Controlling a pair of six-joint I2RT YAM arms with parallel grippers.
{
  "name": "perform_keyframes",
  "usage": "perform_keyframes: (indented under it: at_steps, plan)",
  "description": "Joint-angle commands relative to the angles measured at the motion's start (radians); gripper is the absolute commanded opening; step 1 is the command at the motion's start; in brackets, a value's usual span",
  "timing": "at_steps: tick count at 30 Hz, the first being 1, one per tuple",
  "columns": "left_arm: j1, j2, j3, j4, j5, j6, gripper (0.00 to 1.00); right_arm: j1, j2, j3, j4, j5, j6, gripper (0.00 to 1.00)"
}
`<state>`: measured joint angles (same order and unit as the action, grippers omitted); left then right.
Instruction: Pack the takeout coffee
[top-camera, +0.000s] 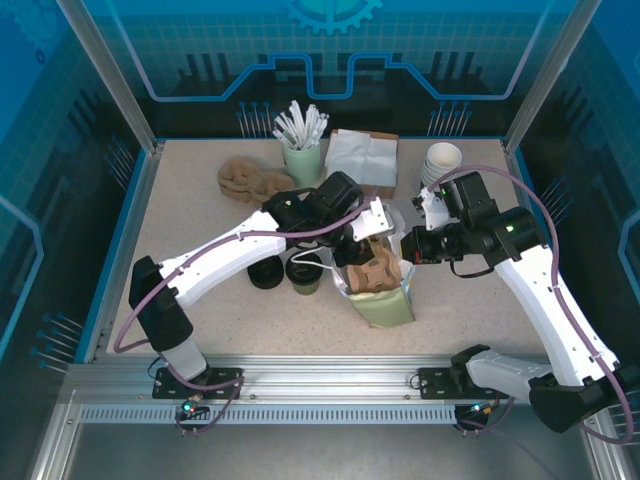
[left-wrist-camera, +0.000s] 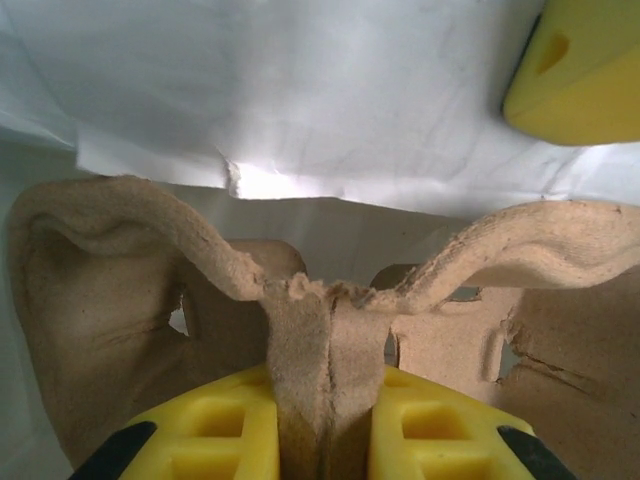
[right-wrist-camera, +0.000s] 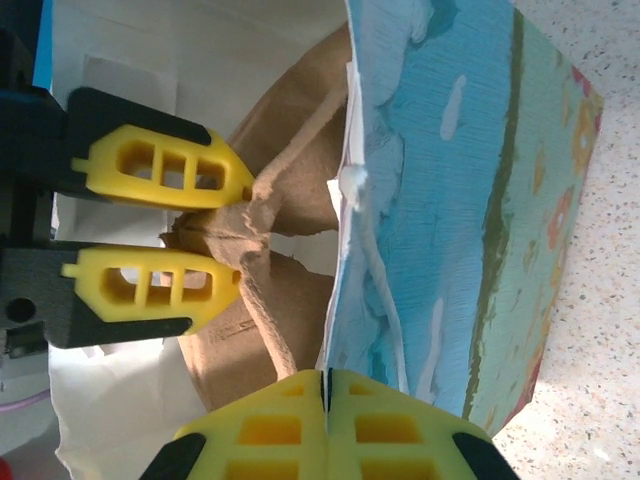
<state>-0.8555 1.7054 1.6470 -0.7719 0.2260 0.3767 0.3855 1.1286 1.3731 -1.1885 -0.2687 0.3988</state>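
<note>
Left gripper (left-wrist-camera: 325, 430) pinches the cup carrier (left-wrist-camera: 120, 300) by its centre ridge, partly inside a paper bag (right-wrist-camera: 450, 200). Right gripper (right-wrist-camera: 325, 400) clamps the bag's rim.

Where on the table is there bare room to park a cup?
Bare tabletop lies left of the stacked brown pulp carriers, down the left side, and between the green paper bag and the front metal rail. Crowded: the centre around the black lids, and the back row.

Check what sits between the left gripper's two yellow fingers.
The raised centre ridge of the brown moulded-pulp cup carrier, pinched by the left gripper partly inside the printed paper bag; both wrist views show it.
</note>
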Motion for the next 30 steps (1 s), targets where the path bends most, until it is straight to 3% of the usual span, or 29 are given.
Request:
perform_keyframes:
  at_steps: [1,11,19,30]
  plan:
    - [-0.018,0.042,0.018,0.004,-0.036,0.03,0.21,-0.004,0.003,-0.004,0.0,0.012,-0.012,0.0]
    - [-0.031,0.131,0.076,0.006,-0.02,0.024,0.2,-0.022,0.017,0.0,-0.02,0.071,-0.047,0.0]
    - [-0.031,0.22,0.16,-0.006,0.009,0.014,0.2,-0.026,0.023,0.026,-0.07,0.208,-0.103,0.0]
    - [-0.05,0.329,0.325,-0.11,0.007,0.025,0.2,-0.041,-0.001,0.026,-0.074,0.299,-0.144,0.0]
